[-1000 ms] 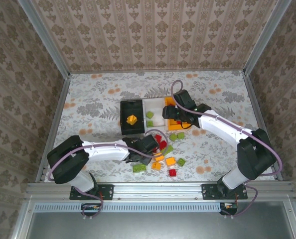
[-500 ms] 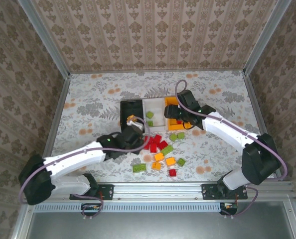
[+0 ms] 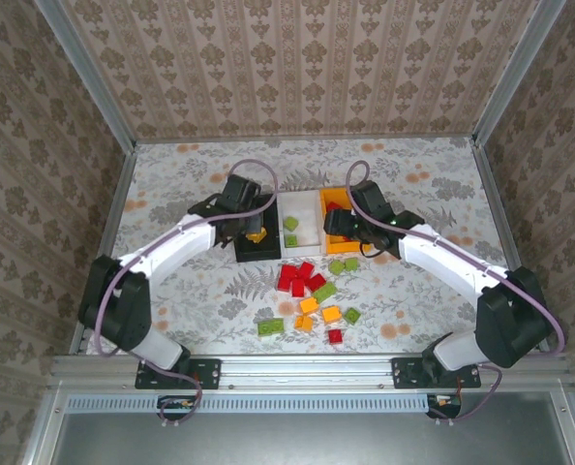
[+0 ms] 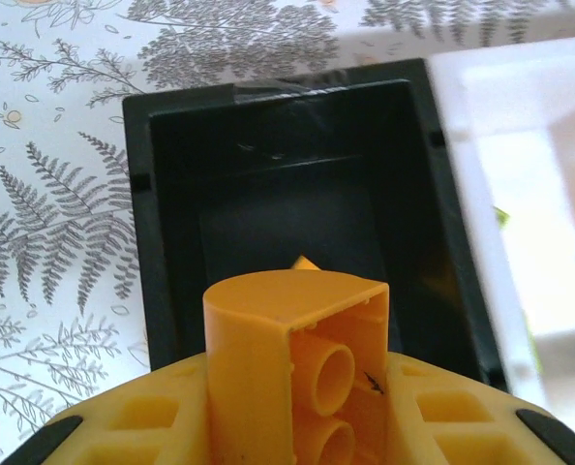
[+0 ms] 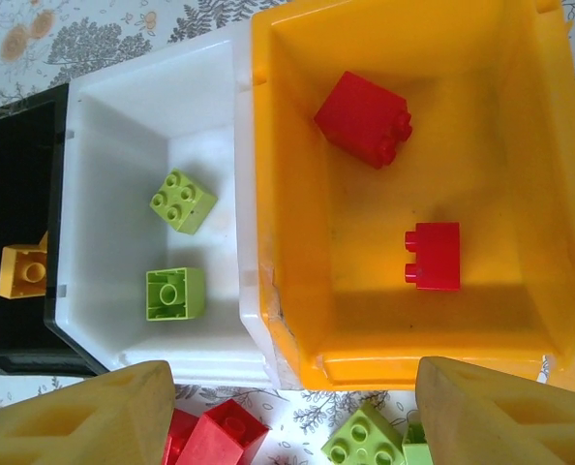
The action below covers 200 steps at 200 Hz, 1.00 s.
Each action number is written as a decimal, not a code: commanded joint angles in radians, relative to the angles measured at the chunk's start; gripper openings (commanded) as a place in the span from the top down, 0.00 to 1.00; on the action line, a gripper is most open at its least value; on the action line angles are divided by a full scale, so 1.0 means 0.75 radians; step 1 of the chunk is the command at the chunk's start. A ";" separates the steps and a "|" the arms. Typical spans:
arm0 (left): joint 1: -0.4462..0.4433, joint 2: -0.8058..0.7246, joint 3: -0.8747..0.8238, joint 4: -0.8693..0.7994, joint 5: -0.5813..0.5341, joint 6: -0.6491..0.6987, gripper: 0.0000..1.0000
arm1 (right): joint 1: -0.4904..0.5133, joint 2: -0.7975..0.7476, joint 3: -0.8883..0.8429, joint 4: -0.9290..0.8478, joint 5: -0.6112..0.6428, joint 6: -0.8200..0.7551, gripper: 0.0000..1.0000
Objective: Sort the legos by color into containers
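On the flower-printed table (image 3: 162, 174), nearest the arm bases, loose bricks (image 3: 309, 304) are lying scattered. They are glossy, studded plastic blocks in red, orange-yellow and light green, with the reds bunched at the far side of the patch. Just beyond them the right jaws are hanging spread and empty over the near rim of the orange bin (image 5: 297, 242), their blunt yellow fingertips (image 5: 84, 417) framing it. The three bins, smooth thin-walled rectangular tubs, are sitting side by side and touching. Two red bricks (image 5: 363, 118) are lying in the orange bin and two green bricks (image 5: 183, 201) in the white bin (image 5: 123, 116). Over the black bin (image 4: 171, 194) the left jaws are pinching an orange-yellow brick (image 4: 297, 358), curved on one side, with round tubes showing in its open face. A corner of another yellow piece (image 4: 302, 262) is peeking out beneath it.

A second ago the left arm (image 3: 171, 247) was bending low over the left side of the loose patch; it has since swung out to the black bin. The right arm (image 3: 442, 257) has hardly moved.
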 commanded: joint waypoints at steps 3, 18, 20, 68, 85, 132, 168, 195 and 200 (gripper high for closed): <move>0.024 0.095 0.115 -0.013 0.007 0.057 0.68 | -0.008 -0.086 -0.042 -0.031 0.017 0.012 0.32; 0.038 0.155 0.146 -0.021 0.004 0.057 0.68 | -0.010 -0.099 -0.054 -0.032 0.015 0.016 0.32; 0.039 0.162 0.150 -0.022 0.004 0.057 0.68 | -0.010 -0.101 -0.054 -0.032 0.015 0.017 0.32; 0.056 0.235 0.172 -0.015 0.036 0.041 0.58 | -0.012 -0.144 -0.060 -0.053 0.016 0.022 0.31; 0.057 0.227 0.173 -0.019 0.041 0.042 0.42 | -0.013 -0.165 -0.056 -0.061 0.017 0.020 0.28; 0.048 0.080 0.124 -0.006 0.069 0.027 0.15 | -0.014 -0.206 -0.054 -0.071 0.009 0.019 0.26; 0.005 -0.136 0.047 -0.005 0.109 -0.015 0.01 | -0.013 -0.235 -0.066 -0.082 -0.032 0.021 0.25; -0.077 -0.337 -0.032 -0.014 0.110 -0.049 0.00 | -0.005 -0.257 -0.106 -0.097 -0.074 0.020 0.25; -0.093 -0.373 -0.050 -0.019 0.106 -0.061 0.00 | -0.001 -0.261 -0.112 -0.102 -0.082 0.017 0.25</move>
